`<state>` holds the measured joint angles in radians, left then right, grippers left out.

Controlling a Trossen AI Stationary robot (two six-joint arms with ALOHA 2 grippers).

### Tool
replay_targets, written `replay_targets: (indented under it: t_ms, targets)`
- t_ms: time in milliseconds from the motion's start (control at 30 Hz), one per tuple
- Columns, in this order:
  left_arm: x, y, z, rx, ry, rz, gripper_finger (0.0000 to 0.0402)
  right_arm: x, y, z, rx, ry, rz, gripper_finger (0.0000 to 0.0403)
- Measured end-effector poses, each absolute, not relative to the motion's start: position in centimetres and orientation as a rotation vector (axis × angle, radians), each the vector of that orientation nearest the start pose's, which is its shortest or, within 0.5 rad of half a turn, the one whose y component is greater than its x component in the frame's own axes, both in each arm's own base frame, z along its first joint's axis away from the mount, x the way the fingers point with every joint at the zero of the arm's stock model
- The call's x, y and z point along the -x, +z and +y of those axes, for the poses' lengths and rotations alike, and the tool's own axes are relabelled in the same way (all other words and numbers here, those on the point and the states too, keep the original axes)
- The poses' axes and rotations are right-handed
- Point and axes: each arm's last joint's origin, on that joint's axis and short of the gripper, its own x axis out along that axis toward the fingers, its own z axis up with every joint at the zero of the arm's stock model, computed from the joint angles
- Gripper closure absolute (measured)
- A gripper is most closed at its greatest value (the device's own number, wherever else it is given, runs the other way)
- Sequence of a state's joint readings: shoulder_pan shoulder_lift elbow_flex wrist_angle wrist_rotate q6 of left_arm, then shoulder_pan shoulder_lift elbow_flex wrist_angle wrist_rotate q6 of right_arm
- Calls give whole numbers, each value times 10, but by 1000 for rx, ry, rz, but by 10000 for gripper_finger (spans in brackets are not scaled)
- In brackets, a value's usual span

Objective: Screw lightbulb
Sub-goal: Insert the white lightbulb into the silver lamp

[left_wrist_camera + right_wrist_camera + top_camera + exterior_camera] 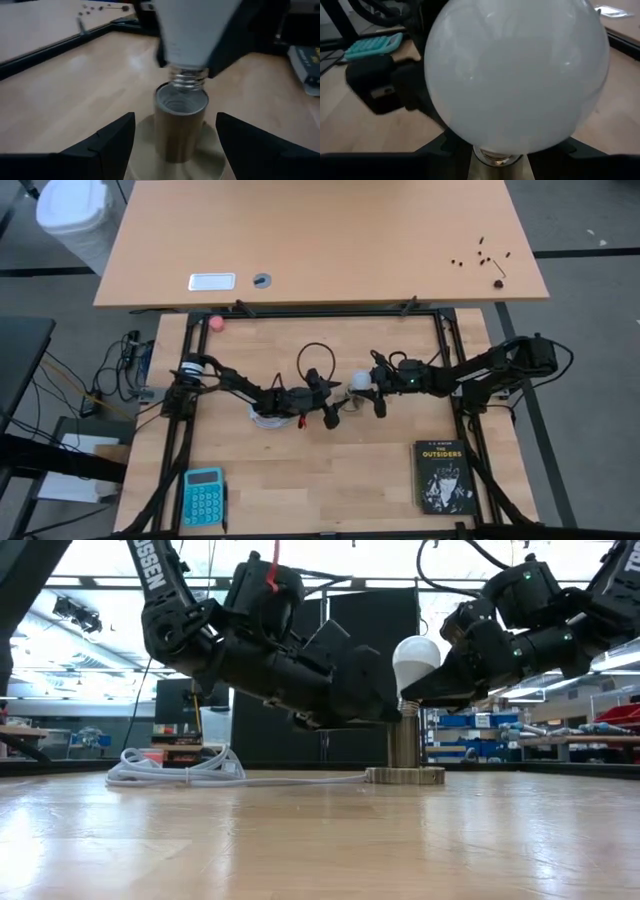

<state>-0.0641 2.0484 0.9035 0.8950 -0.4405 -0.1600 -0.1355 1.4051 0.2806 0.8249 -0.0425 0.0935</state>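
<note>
Lightbulb [417, 657] in right tool [412, 692]

Lightbulb [517, 75]: white frosted globe, fills most of the view, metal screw base visible beneath, held between the right gripper [500, 150] fingers. Beyond it: dark left arm [385, 87]; teal calculator [375, 45] on wooden table [350, 130].

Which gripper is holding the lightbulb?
The right gripper, shut on the lightbulb over the socket; the left gripper stands open around it.
</note>
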Motion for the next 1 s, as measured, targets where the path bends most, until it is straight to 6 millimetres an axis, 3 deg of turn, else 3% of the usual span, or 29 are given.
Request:
replay_targets:
  t_ms: [300, 600, 1000]
  targets:
    - [-407, 108, -10, 3, 361, 228, 117, -236, 144, -30, -95, -84, 356, 238]
    - [-409, 110, -9, -5, 387, 225, 117, -236, 140, -32, -95, -82, 440, 238]
    - [-424, 85, -7, -13, 372, 260, 117, -236, 140, -32, -104, -84, 448, 238]
